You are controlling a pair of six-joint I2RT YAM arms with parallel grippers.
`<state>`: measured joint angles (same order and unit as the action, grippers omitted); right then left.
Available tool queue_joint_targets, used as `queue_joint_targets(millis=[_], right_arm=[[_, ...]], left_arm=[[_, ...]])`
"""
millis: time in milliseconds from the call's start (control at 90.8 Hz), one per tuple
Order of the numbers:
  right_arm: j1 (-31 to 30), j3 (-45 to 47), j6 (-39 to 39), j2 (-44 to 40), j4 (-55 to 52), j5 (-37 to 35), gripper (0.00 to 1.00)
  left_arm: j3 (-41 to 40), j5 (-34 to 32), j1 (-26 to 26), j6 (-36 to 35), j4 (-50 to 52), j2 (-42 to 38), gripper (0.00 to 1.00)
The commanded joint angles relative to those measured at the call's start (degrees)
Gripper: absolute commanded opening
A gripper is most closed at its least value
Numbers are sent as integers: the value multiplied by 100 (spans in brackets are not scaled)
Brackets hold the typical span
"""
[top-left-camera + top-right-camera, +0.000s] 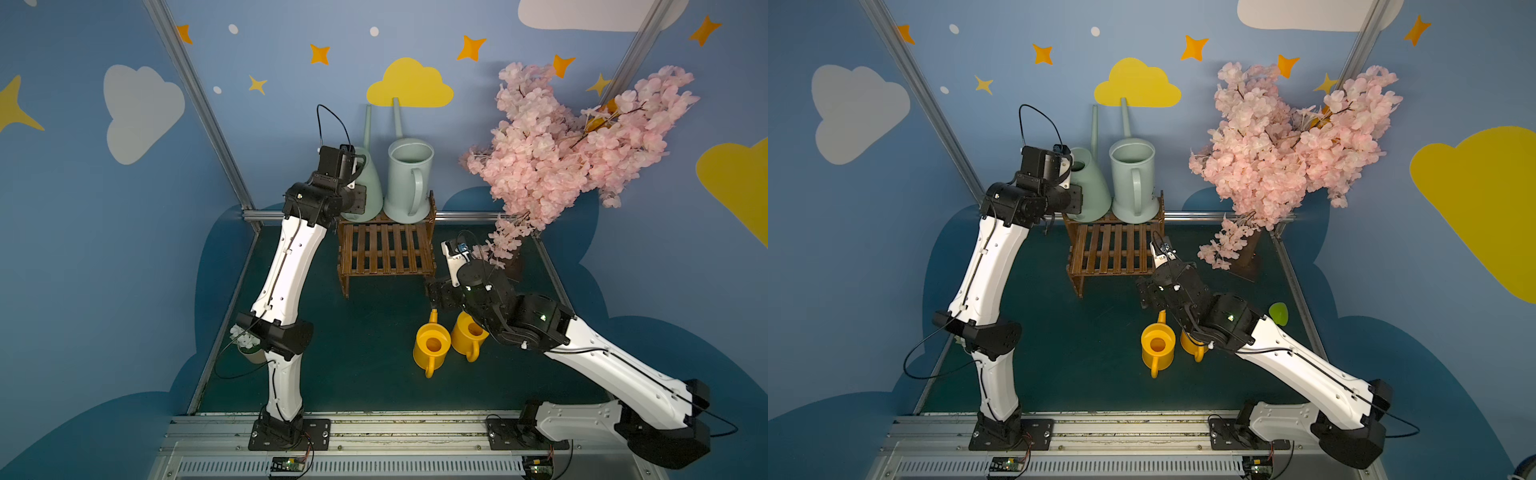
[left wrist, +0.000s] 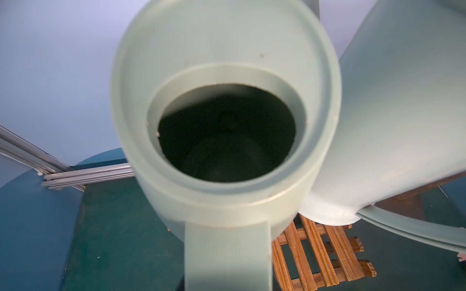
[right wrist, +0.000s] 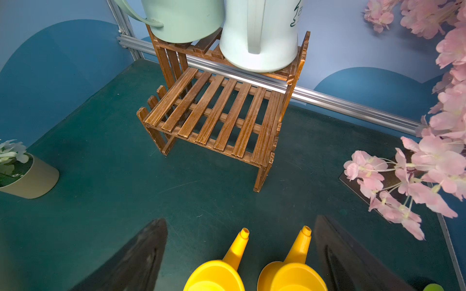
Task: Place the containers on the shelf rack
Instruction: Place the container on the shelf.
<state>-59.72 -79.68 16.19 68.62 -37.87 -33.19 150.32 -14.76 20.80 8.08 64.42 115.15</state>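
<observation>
Now both tall cans stand side by side on the far upper tier of the shelf rack (image 1: 386, 249): mint can (image 1: 370, 189) left, grey-blue can (image 1: 409, 178) right. The left gripper (image 1: 356, 165) grasps the mint can's handle. The right gripper (image 3: 240, 221), jaws spread wide, hovers over two yellow cans (image 1: 432, 345) (image 1: 468, 332) on the near table (image 1: 365, 332).

Left arm (image 1: 286, 266) raised, jaws clamped; right arm (image 1: 615, 365) low (jaws wide)

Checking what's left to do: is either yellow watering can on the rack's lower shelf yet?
No, both yellow watering cans stand on the green table in front of the rack, whose lower shelf is bare.
</observation>
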Motion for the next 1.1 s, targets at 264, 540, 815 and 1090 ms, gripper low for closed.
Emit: queue_joint_targets(millis=[264,540,815,1090], right_arm=[[-29,159,80,-227,-1,-118,92],[-38,235,145,-295,-1,-127,92],[-55,307,174,-366,3,-152,92],[-57,303,149,-338,42,-153,92]], left_arm=[[236,-118,21,84,-577,160,2],[239,-192,21,63,-565,276,3],[207,-246,23,45,-510,453,5],[208,-233,29,68,-479,424,33]])
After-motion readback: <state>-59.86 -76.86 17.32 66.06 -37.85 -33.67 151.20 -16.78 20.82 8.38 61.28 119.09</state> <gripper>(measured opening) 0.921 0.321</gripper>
